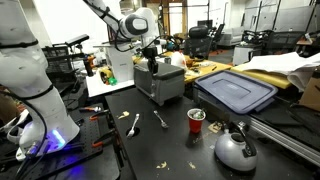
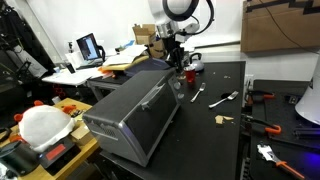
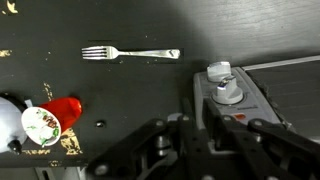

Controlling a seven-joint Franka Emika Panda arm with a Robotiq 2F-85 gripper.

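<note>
My gripper [image 3: 200, 135] sits at the bottom of the wrist view with its fingers drawn close together over the left edge of a grey metal appliance [image 3: 250, 100]. The appliance has two light knobs [image 3: 226, 90] on its front. I cannot tell whether the fingers pinch a part of it. In both exterior views the gripper [image 1: 150, 52] [image 2: 176, 54] hangs over one end of the appliance [image 1: 160, 82] [image 2: 135, 105] on the black table. A fork [image 3: 130, 53] lies just beyond the appliance.
A red cup [image 3: 62, 110] [image 1: 196, 120] [image 2: 188, 74] stands near a silver kettle [image 1: 235, 148] [image 3: 12, 120]. A fork [image 1: 160, 119] and a spoon [image 1: 133, 124] lie on the table. A blue bin lid [image 1: 238, 92] lies behind. Crumbs dot the table.
</note>
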